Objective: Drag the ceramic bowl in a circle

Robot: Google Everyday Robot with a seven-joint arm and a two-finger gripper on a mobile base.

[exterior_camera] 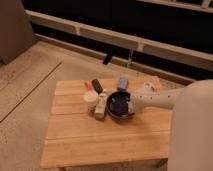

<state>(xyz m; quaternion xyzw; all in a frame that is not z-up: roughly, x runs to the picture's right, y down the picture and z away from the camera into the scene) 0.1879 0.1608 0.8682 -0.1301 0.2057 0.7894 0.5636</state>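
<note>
The ceramic bowl (118, 103), round, dark and glossy with pale glints inside, sits near the middle of the wooden table (100, 142). My white arm (157, 97) reaches in from the right. Its gripper (131, 104) is at the bowl's right rim, shut on that rim. The arm's end hides the far right edge of the bowl.
A small white cup (91, 98) and a pale packet (101, 108) lie just left of the bowl. A brown bar (96, 85), a red item (88, 86) and a blue-grey object (122, 82) sit near the back edge. My body (192, 132) fills the right side.
</note>
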